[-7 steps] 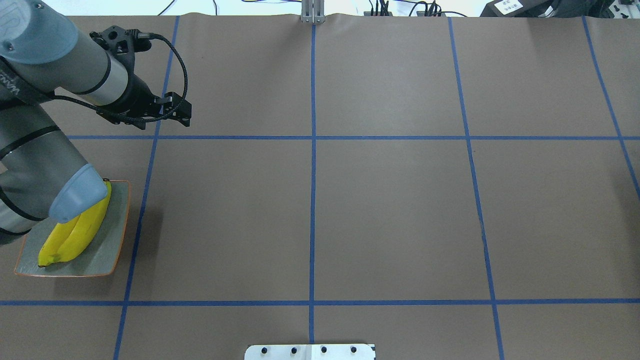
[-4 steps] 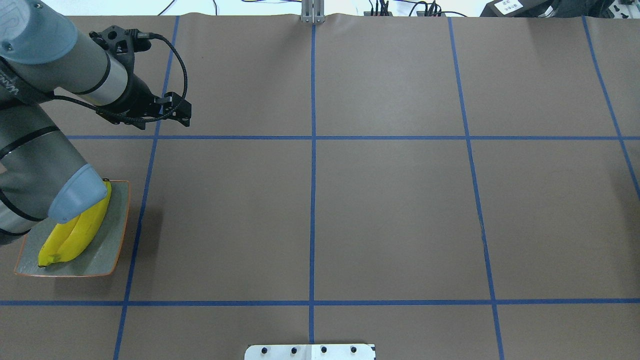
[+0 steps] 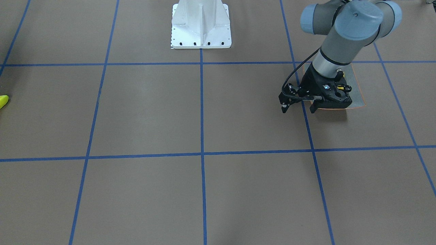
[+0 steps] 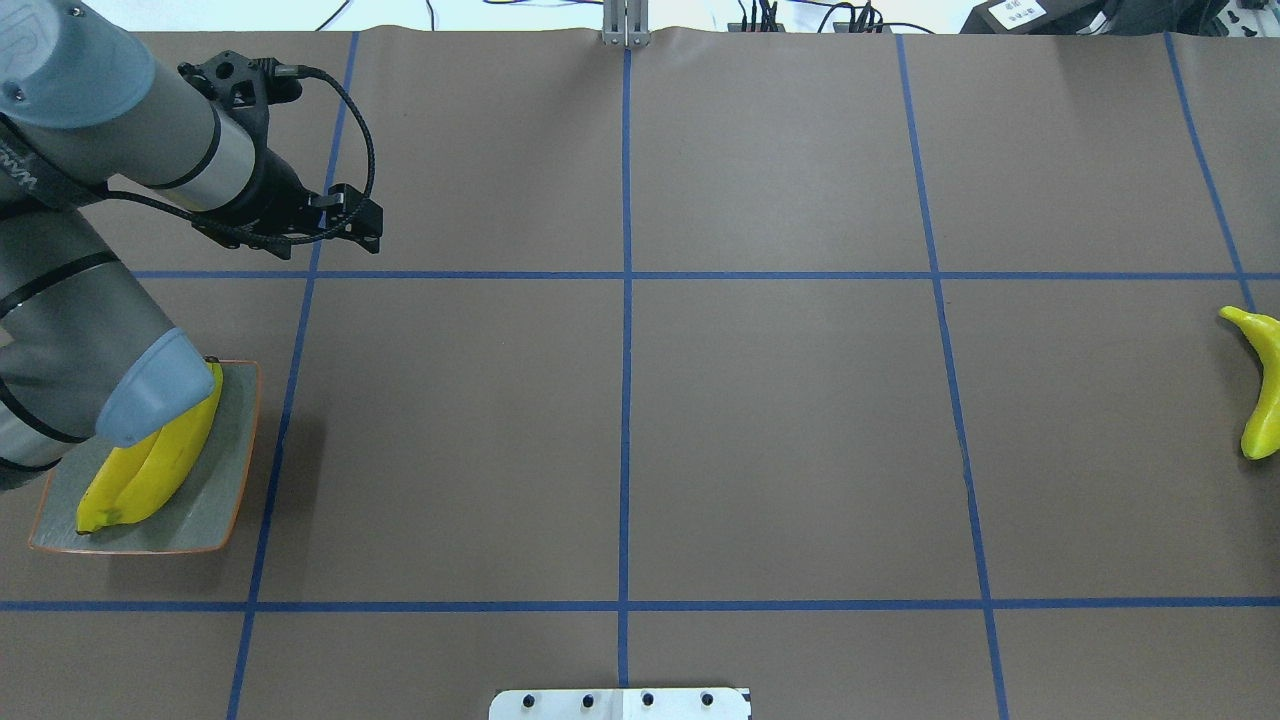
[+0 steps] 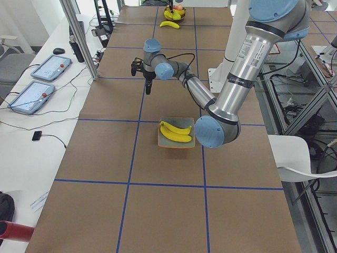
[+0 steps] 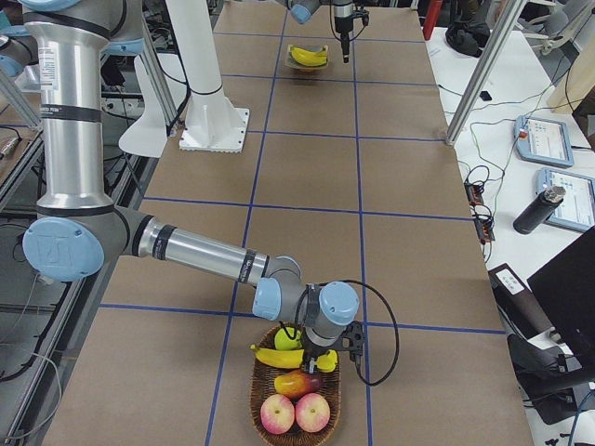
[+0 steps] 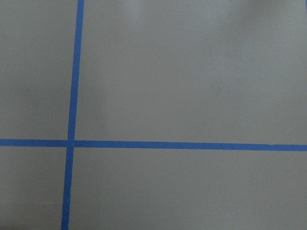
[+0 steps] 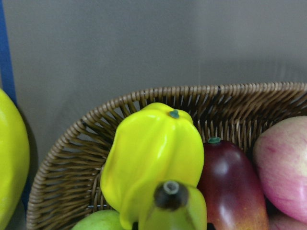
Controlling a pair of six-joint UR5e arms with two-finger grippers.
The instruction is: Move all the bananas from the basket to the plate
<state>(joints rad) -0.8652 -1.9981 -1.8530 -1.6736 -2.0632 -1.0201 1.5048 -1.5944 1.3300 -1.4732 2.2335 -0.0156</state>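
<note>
Two bananas (image 4: 150, 470) lie side by side on the plate (image 4: 225, 500), partly under my left arm's elbow. My left gripper (image 4: 365, 228) hangs open and empty over bare table just beyond the plate (image 3: 356, 92). A third, slightly greenish banana (image 4: 1262, 385) shows at the table's far right edge. In the exterior right view this banana (image 6: 279, 356) lies on the table beside the basket (image 6: 270, 400), hidden behind my right gripper (image 6: 325, 358). That gripper has closed partway, most likely on something. A banana's stem end (image 8: 168, 189) fills the bottom of the right wrist view.
The wicker basket (image 8: 72, 167) also holds two apples (image 6: 296, 413), a dark red mango (image 8: 230, 191), a ribbed yellow fruit (image 8: 153, 153) and a green fruit. The white robot base (image 3: 201, 23) stands mid-table. Blue tape lines grid the brown table.
A banana has come into the overhead view at its right edge, where none showed before. My left arm and the plate's bananas have stayed in place.
</note>
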